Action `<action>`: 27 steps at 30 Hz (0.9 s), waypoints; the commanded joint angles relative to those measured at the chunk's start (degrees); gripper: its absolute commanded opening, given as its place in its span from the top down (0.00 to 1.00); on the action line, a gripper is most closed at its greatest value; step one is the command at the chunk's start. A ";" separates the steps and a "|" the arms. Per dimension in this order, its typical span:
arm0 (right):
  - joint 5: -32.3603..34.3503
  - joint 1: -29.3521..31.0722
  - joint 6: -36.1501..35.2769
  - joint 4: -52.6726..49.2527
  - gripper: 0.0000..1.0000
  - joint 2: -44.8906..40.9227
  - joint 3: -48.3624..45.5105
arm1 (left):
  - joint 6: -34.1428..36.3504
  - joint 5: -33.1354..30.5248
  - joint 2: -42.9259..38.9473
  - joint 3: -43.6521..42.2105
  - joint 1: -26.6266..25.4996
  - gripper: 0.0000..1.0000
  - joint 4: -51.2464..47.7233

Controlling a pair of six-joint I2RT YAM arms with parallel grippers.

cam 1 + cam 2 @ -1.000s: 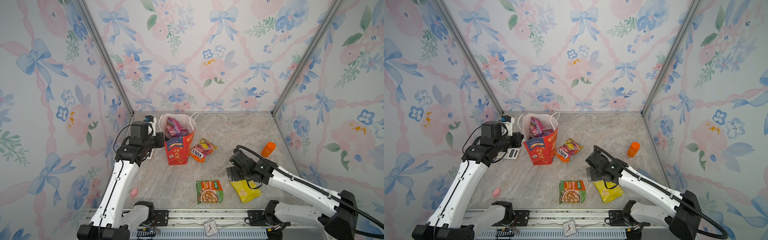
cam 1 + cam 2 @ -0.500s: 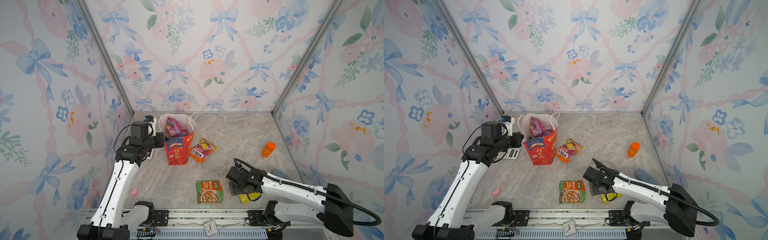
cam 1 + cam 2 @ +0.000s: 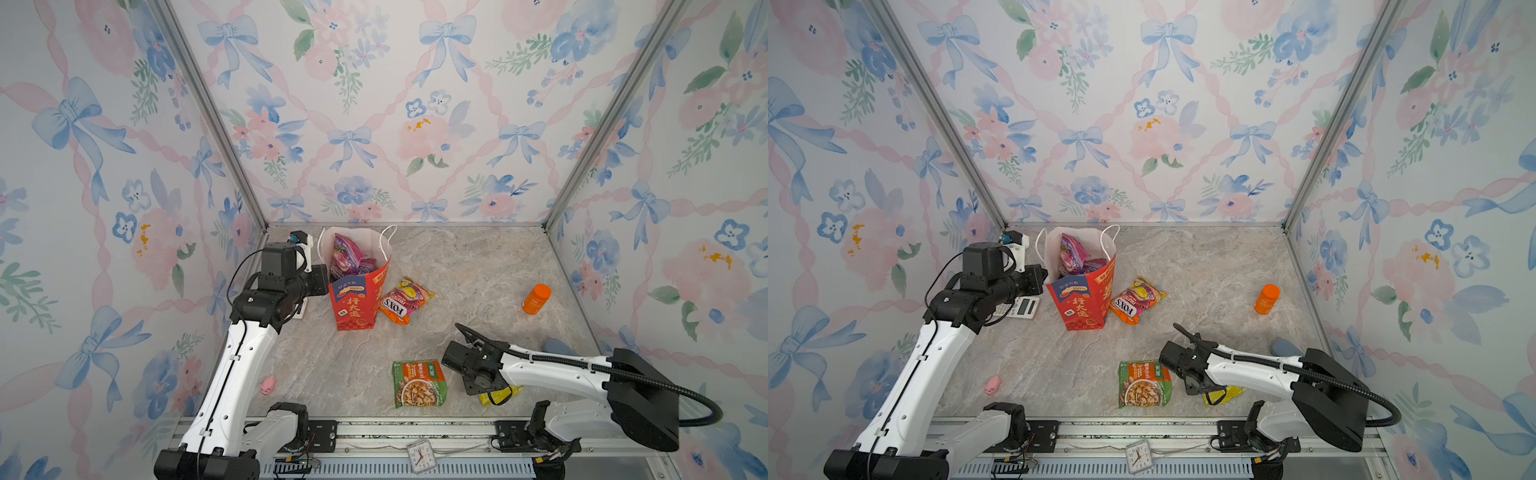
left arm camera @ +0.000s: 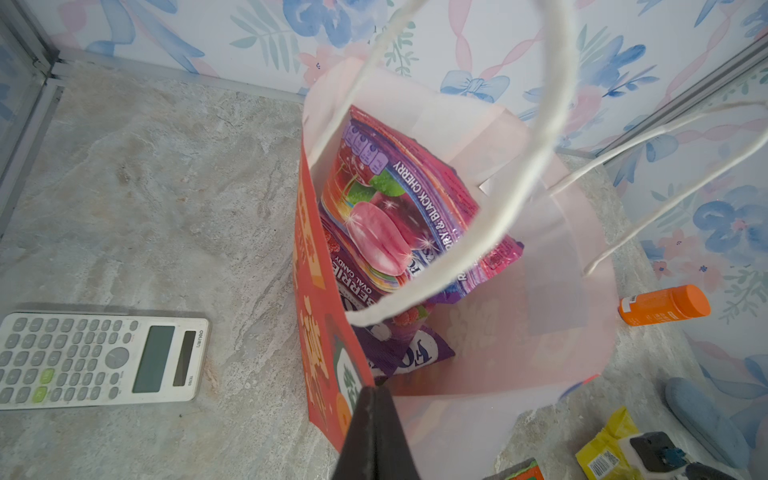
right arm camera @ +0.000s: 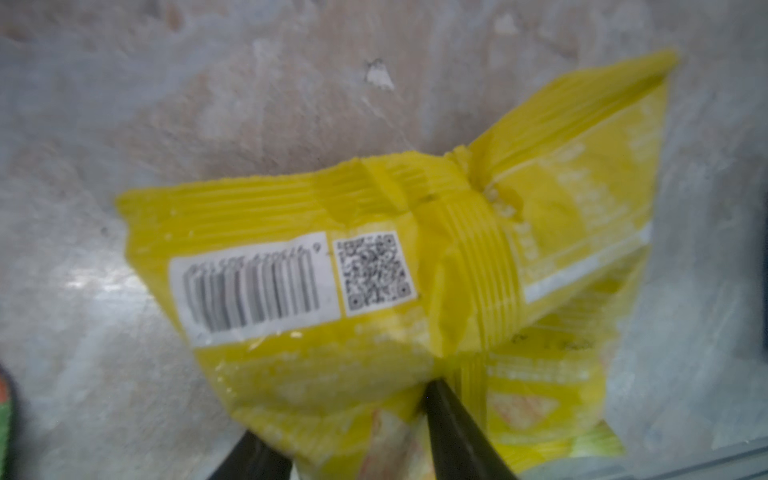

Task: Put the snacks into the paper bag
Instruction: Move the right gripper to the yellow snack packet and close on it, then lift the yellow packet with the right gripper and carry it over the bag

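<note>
The red paper bag [image 3: 357,299] [image 3: 1084,303] stands open at the back left, with purple snacks [image 3: 349,257] [image 4: 399,208] inside it. My left gripper [image 4: 372,390] [image 3: 323,280] is shut on the bag's red rim [image 4: 320,332]. An orange FOX'S snack [image 3: 405,301] [image 3: 1136,301] lies just right of the bag. A green snack [image 3: 419,383] [image 3: 1144,384] lies flat near the front edge. Beside it, my right gripper [image 5: 353,436] [image 3: 484,386] is down on a yellow snack [image 5: 374,270] [image 3: 498,395], which is bunched between its two fingers.
An orange bottle [image 3: 536,298] [image 4: 665,305] stands near the right wall. A tiny pink toy [image 3: 269,384] lies at the front left. A white calculator [image 4: 99,357] [image 3: 1021,307] lies left of the bag. A small clock [image 3: 420,456] sits on the front rail. Flowered walls close three sides.
My right arm has come down low toward the front edge, onto the yellow snack. Its jaws have narrowed from wide open to pinching the packet. The left arm and bag have not moved.
</note>
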 commanded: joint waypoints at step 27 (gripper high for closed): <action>-19.80 -7.63 -26.18 14.13 0.99 1.75 53.02 | 1.17 0.04 -1.42 0.46 0.38 0.95 -0.48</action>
